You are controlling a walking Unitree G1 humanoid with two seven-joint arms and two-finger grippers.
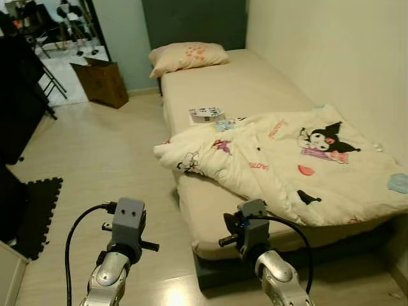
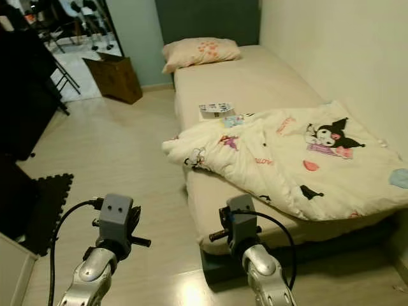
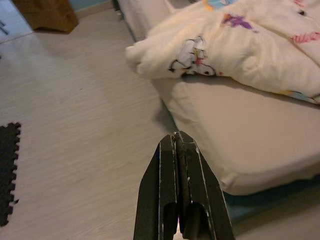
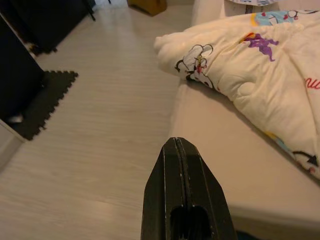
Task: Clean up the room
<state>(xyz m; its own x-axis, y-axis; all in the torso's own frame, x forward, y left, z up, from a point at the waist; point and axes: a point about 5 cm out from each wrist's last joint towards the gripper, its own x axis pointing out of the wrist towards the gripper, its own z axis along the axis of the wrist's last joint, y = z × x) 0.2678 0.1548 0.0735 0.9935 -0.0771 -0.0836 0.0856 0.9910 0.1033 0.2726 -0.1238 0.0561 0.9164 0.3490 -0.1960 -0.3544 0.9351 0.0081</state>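
Observation:
A cream cartoon-print blanket (image 1: pixel 287 159) lies crumpled across the foot half of the bed (image 1: pixel 255 83), one corner hanging over the bed's left side. A pink pillow (image 1: pixel 187 55) rests at the head. A book or magazine (image 1: pixel 206 115) lies on the mattress by the blanket's edge. Both arms are held low in front of the bed's near corner. My left gripper (image 3: pixel 176 142) is shut and empty above the floor. My right gripper (image 4: pixel 176 145) is shut and empty over the mattress edge.
A brown cardboard box (image 1: pixel 102 81) stands on the floor by the doorway. Dark furniture (image 1: pixel 16 95) lines the left side, with a black foam mat (image 1: pixel 38 213) beside it. Pale wood floor (image 1: pixel 108 159) runs along the bed's left side. A wall flanks the bed's right.

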